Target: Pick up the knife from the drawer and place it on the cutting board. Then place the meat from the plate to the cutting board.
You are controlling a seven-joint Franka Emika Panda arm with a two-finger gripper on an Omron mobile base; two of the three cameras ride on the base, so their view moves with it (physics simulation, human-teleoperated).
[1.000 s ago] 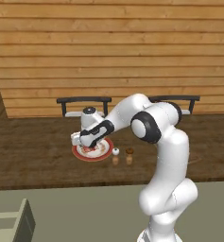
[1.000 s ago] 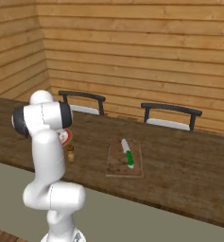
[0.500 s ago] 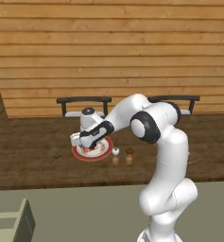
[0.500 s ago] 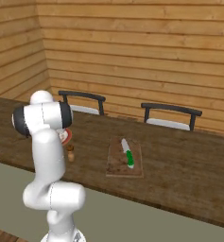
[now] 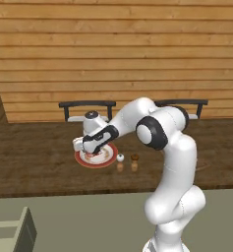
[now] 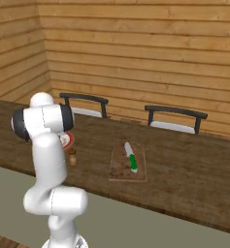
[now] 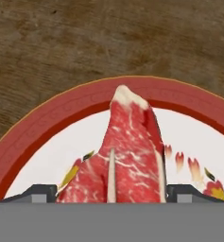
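The meat [image 7: 127, 151], a red slab with whitish streaks, lies on the white plate with the red rim [image 7: 61, 108]. My gripper [image 7: 111, 194] is down over it, one fingertip [image 7: 40, 191] against each side of the slab. In the left base view the gripper [image 5: 91, 149] hangs low over the plate [image 5: 107, 158] on the dark wooden counter. Over to the right in the right base view lies the cutting board [image 6: 117, 169], with the green-handled knife [image 6: 131, 157] on it. My arm hides most of the plate [image 6: 69, 139] there.
Two small shakers [image 5: 120, 162] [image 5: 134, 162] stand just right of the plate, between it and the board. Two dark chairs [image 5: 87, 106] [image 5: 182, 103] sit behind the counter by the wooden wall. An open drawer [image 5: 10, 234] juts out at the lower left.
The jaws have narrowed from wide open until they meet the sides of the meat. The arm and the plate have stayed where they were.
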